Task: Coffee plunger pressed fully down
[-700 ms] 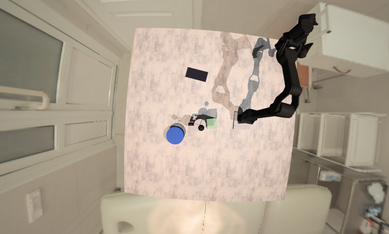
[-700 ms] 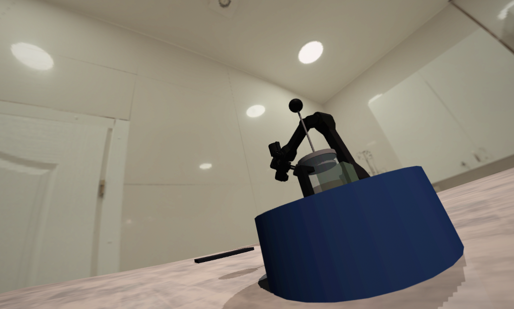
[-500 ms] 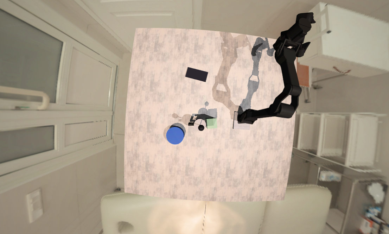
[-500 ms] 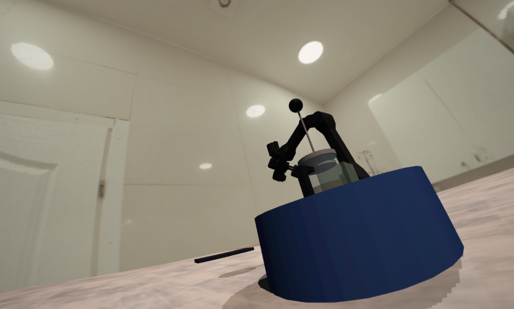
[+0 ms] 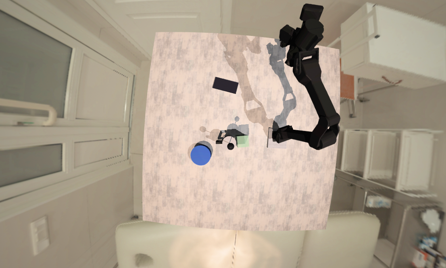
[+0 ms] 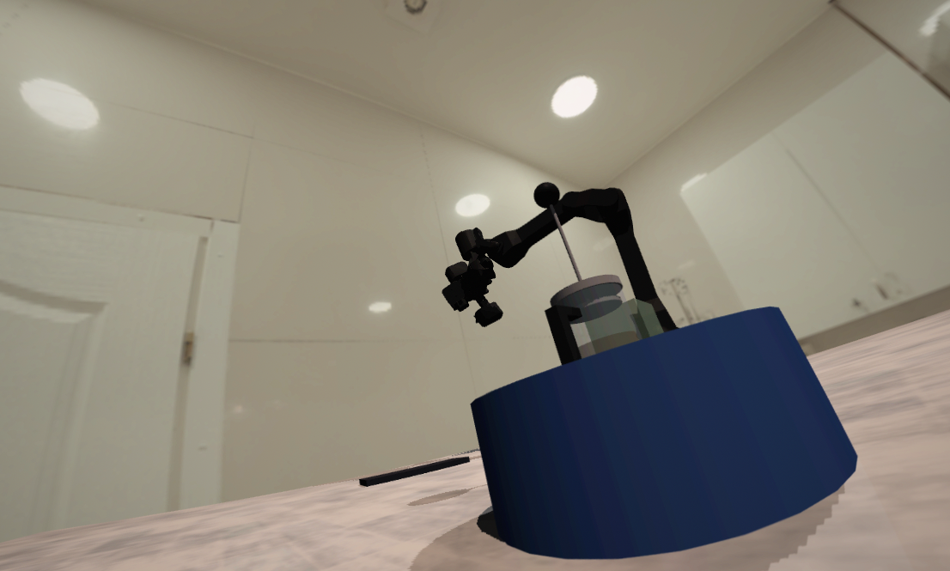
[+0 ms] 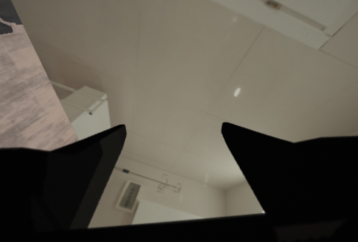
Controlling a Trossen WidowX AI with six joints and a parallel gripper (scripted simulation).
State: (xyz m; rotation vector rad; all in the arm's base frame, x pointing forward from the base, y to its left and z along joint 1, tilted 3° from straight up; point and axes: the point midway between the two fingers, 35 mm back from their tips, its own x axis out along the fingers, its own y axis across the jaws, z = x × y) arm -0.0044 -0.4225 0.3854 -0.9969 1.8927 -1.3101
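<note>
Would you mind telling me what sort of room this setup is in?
Probably a bathroom or utility room, though that is a guess: pale panelled walls, a white wall cabinet, open white shelving and a panelled door surround the table.

The table [image 5: 236, 192] is pale pink with mottled grey patches. On it stand a blue cylinder [image 5: 201, 155], a dark navy flat slab [image 5: 225, 85] and a pale green block [image 5: 242, 141]. The coffee press [image 6: 595, 319] has a black frame, grey lid and black plunger knob [image 6: 546, 194]. The arm [image 5: 315, 87] is black.
</note>
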